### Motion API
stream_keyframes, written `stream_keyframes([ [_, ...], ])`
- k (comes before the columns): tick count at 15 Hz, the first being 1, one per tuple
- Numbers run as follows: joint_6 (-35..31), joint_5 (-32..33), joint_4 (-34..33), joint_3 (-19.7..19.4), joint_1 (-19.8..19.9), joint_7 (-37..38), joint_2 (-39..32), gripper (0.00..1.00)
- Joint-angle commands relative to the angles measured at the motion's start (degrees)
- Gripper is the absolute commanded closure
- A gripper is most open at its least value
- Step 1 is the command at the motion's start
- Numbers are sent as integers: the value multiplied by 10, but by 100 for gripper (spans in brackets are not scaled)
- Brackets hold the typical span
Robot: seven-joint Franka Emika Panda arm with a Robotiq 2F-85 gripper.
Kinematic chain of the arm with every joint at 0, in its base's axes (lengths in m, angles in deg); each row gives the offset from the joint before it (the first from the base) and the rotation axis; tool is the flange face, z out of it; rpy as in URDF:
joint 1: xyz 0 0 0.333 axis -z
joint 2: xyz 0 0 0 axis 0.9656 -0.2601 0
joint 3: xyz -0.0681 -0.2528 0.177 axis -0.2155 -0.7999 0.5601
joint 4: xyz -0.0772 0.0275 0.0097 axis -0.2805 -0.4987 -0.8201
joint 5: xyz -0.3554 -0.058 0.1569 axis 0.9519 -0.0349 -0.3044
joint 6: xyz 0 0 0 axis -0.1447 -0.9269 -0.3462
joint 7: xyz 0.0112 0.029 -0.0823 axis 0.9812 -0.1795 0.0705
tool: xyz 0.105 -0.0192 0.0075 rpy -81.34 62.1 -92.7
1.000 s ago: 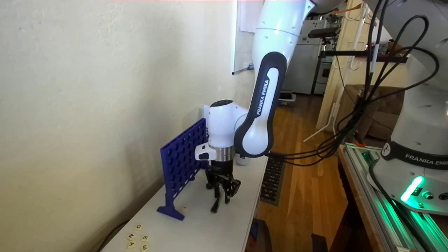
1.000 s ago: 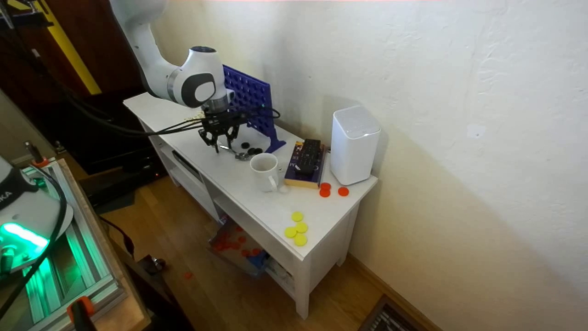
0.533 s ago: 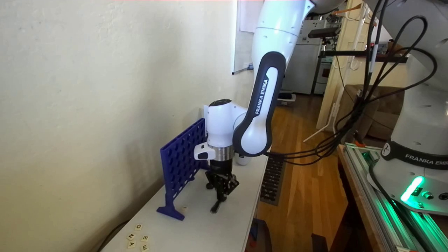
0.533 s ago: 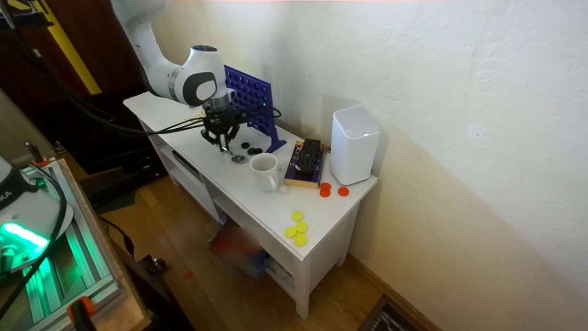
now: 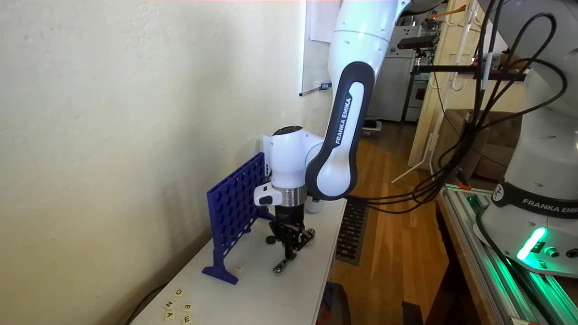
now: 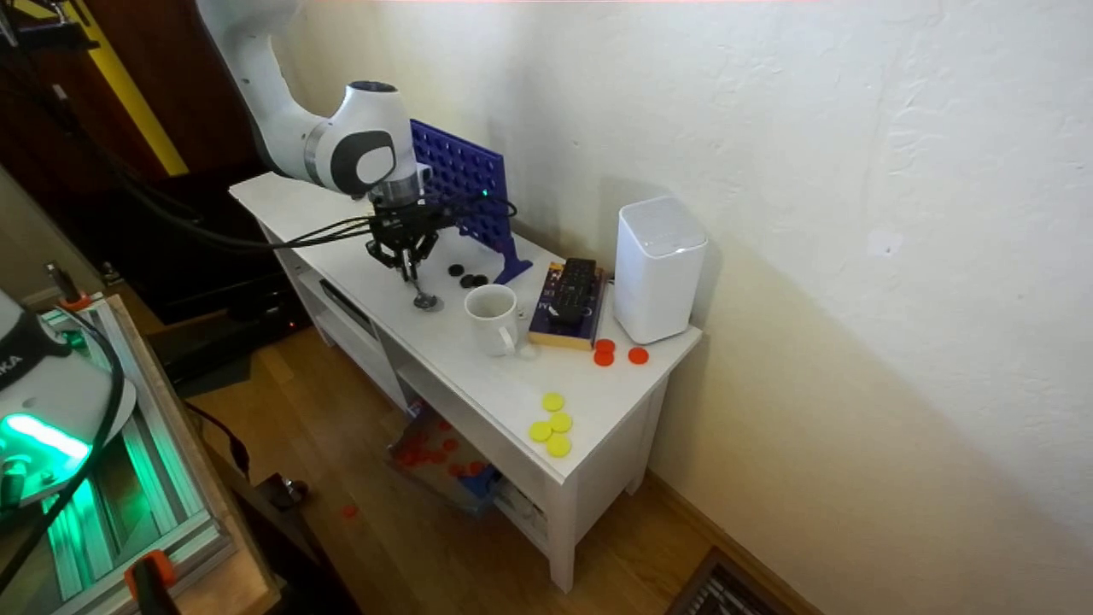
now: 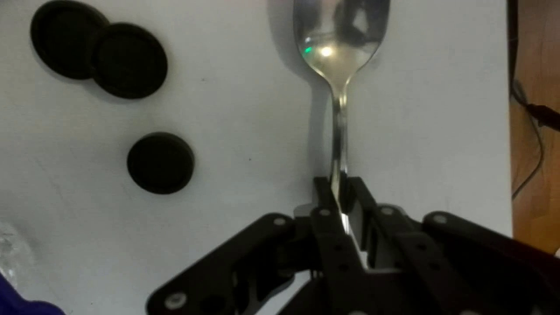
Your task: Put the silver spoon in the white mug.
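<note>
In the wrist view, my black fingers [image 7: 322, 192] pinch the slim silver metal spoon [image 7: 340, 87]. In an exterior view, it's near but outside the white cylindrical ceramic-looking mug [image 6: 489, 323]. Grasping seems done; next, raise it above the mug's rim.

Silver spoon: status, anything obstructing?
Tool shut on silver spoon. Not yet in white mug. Three black game discs off to one side, probably no obstacle.

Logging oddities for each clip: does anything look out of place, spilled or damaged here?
Yes: a small red piece, probably a game disc, lies alone on the wooden floor, apart from the red discs on the white table; perhaps it fell. Otherwise, the white mug stands upright, and no spill or damage shows.
</note>
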Motion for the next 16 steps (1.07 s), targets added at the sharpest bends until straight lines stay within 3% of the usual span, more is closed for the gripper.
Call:
stream_keyframes([
  [1,-3,25,75,11,5,5,81,97],
  [5,-3,23,129,29,18,-5,159,97],
  [7,-14,4,149,52,45,-18,190,97],
  [12,-18,-60,152,160,168,-124,232,97],
  [14,15,-130,134,227,240,-199,231,97],
  [16,48,-208,120,269,291,-268,232,97],
])
